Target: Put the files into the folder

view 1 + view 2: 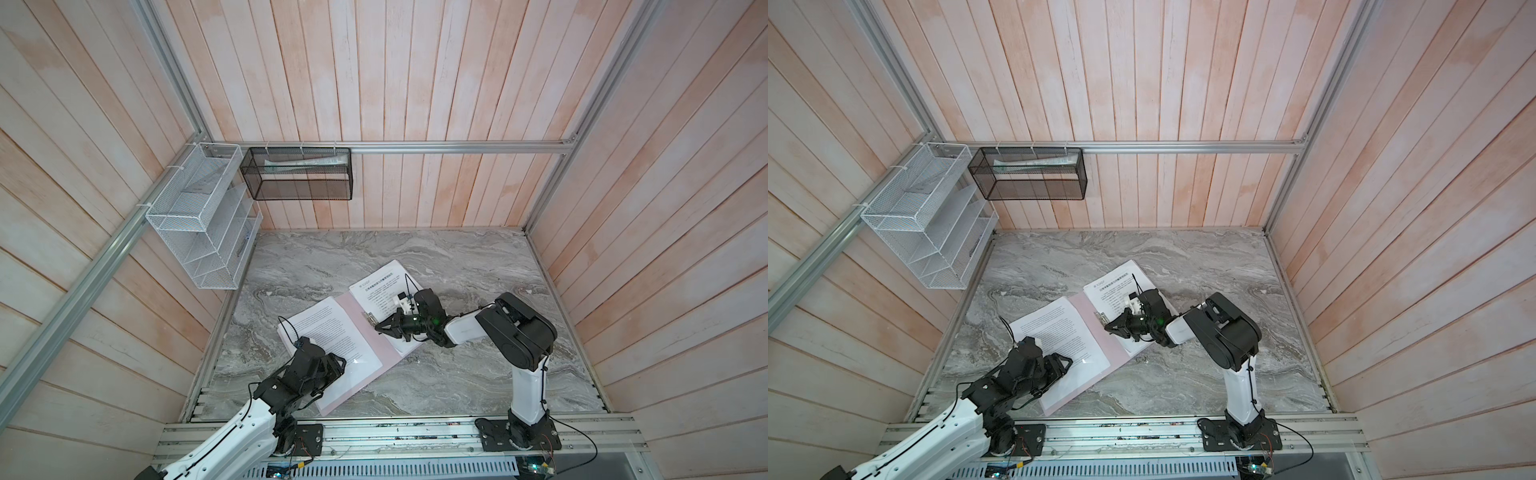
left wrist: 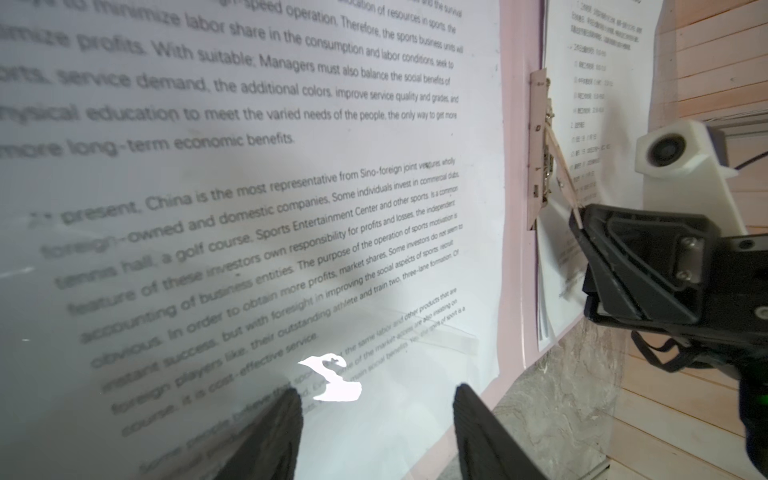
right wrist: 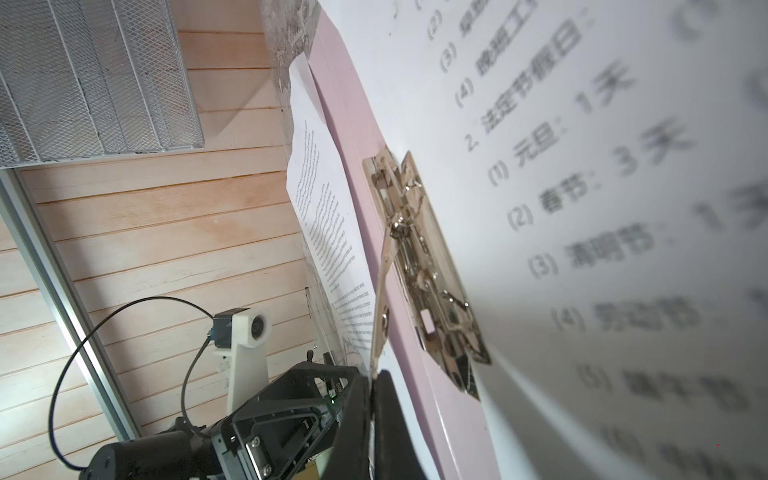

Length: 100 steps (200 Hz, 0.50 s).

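The right gripper [image 3: 376,376] pinches the lever [image 3: 384,291] of the clip [image 3: 428,282] in the folder [image 2: 513,124]: hold it high while the half-open, empty left gripper [image 2: 376,395], perhaps touching the files [image 2: 249,166] beside that clip, slides them under.

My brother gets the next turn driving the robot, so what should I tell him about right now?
Left gripper: open, low over the English sheet.
Right gripper: shut on the clip lever, which is raised.
Folder: open flat on the table. The English sheet is on one cover, the Chinese sheets on the other, beside the clip.
Done: folder opened, sheets lying on it.
Left: probably move the English sheet to the clip side, clamp, close the folder.
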### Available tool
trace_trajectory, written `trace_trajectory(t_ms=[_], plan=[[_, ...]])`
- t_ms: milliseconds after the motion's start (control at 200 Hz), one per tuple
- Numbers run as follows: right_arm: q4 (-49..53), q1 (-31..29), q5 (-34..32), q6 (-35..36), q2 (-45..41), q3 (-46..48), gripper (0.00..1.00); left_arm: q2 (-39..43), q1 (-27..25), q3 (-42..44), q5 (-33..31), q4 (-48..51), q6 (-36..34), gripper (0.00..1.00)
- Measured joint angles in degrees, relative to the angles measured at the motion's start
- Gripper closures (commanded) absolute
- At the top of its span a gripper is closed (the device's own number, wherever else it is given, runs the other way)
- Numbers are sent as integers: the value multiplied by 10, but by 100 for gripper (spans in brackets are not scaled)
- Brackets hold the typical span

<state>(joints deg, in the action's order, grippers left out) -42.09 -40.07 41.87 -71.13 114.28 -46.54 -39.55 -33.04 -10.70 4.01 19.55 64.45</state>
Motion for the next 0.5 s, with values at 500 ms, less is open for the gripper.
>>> trace_trajectory(t_ms=[500], plan=[[8,9,0,23,-2,8,100,-76,-2,2,-26,-101,18,39]])
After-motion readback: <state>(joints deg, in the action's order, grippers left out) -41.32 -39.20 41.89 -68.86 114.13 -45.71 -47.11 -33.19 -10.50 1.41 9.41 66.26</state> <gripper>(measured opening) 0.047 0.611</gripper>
